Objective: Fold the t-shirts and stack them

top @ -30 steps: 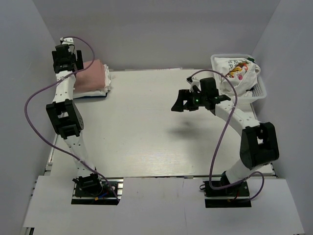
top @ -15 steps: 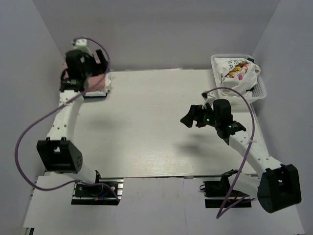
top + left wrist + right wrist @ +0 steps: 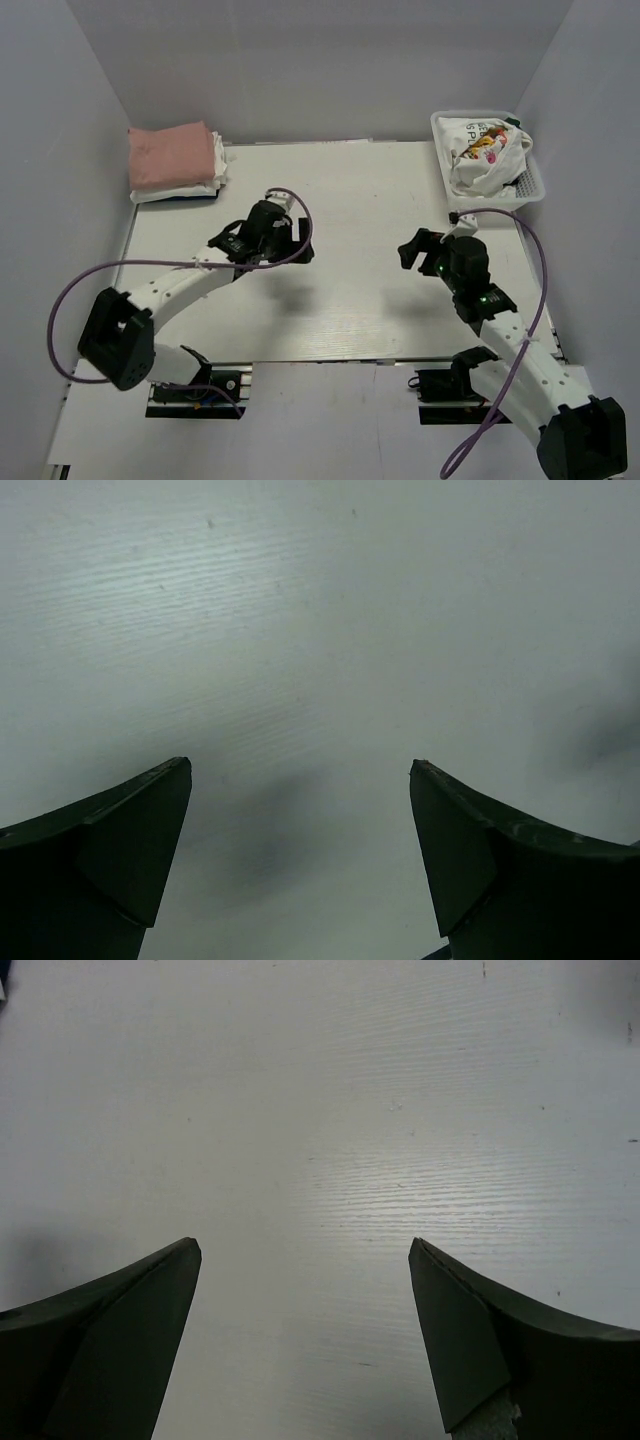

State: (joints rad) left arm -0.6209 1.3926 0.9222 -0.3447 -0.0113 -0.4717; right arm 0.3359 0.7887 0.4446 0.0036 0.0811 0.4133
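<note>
Dusty-pink cotton tops the folded pile: the pink t-shirt [image 3: 168, 155] lies on folded white t-shirts [image 3: 195, 187] at the far left corner of the counter [image 3: 340, 190]. At the far right, a crumpled white printed t-shirt [image 3: 483, 150] fills the mesh basket [image 3: 537, 188]. The left end effector [image 3: 298, 240] and right end effector [image 3: 412, 247] hover over the counter's middle, well apart from both piles, each open and holding nothing.

In the left wrist view, two dark fingers [image 3: 100, 860] stand wide apart above the white counter surface.

The right wrist view shows the same: fingers [image 3: 110, 1340] spread wide, only white counter between them.
</note>
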